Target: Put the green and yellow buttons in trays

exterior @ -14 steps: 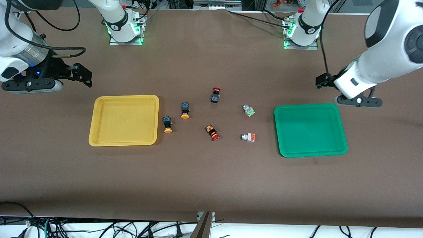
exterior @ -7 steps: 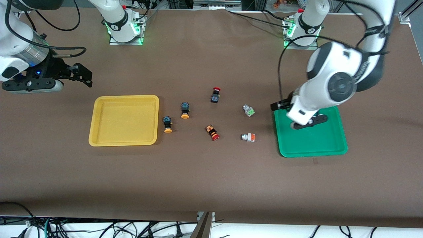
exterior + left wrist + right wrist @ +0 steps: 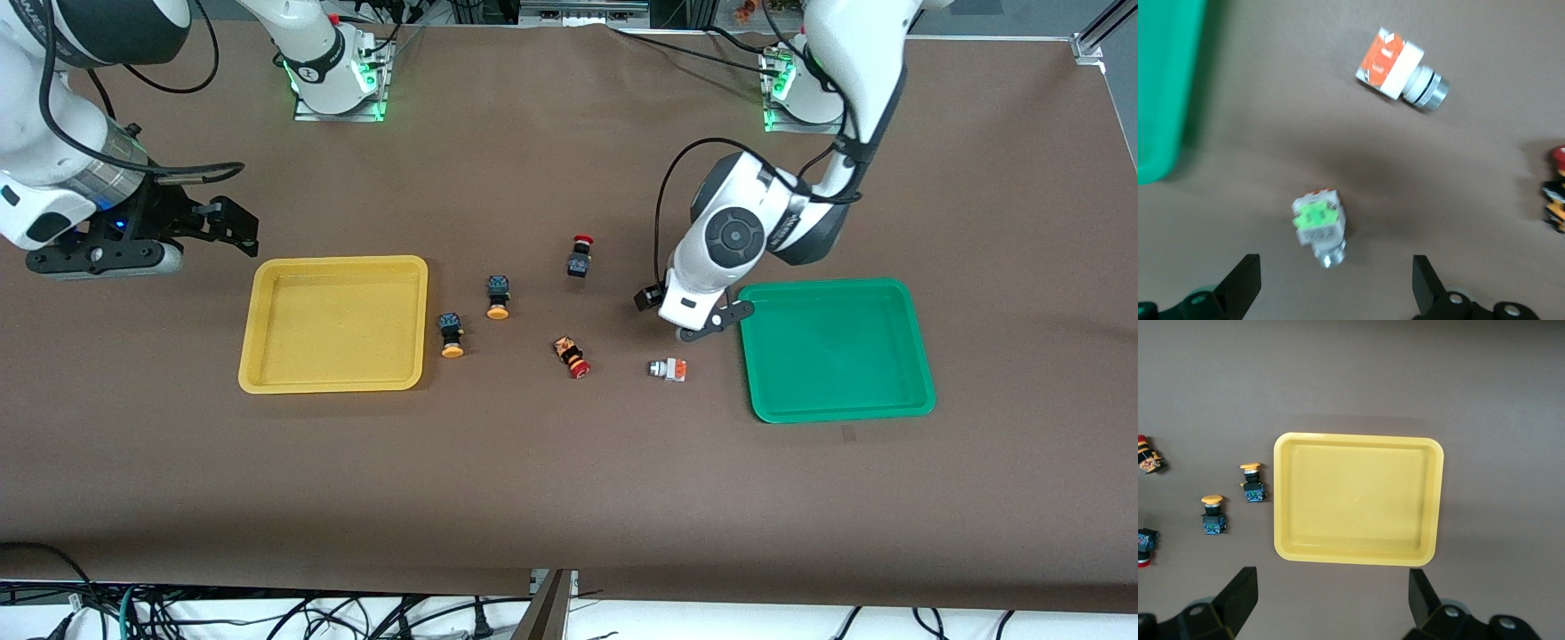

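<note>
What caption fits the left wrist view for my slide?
Open left gripper over the green-block button, with the orange-block button and green tray close by.

Bench layout, six buttons between two trays
Buttons lay on the bench between the trays, both trays holding nothing.

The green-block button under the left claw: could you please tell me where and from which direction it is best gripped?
Probably from straight above, across the white-grey body of the green-block button. It lies on its side on the table, clear of the orange-block button and the green tray. The left claw is open and hangs over it, so the flat sides suit the fingers better than the round silver end.
</note>
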You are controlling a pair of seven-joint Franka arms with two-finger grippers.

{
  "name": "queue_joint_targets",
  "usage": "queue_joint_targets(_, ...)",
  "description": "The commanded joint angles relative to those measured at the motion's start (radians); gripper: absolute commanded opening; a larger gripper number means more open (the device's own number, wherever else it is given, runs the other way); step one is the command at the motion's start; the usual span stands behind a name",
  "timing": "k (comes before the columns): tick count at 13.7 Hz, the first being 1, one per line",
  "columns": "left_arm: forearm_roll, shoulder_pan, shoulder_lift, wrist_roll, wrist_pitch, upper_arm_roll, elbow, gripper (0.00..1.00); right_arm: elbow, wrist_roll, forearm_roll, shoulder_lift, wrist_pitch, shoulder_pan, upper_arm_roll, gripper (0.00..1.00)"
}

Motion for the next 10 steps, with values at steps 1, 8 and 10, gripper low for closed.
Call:
queue_joint_targets(1, -0.008, -0.032, 0.01, -0.008, 0.096, 0.014, -0.075, 1.0, 0.031, 0.002, -0.021, 0.064, -0.005, 0.054, 0.002, 1.0)
queue_joint_targets(8, -0.007, -0.044, 0.044, -0.014, 0.094, 0.022, -0.064, 0.11, 0.01, 0.02, 0.02, 0.286, 0.106, 0.176, 0.005, 1.0)
queue_joint_targets(10, -0.008, -0.036, 0.018, -0.016, 0.038, 0.037, -0.03, 0.07, -0.015, 0.083, 0.057, 0.34, 0.189, 0.205, 0.007, 1.0)
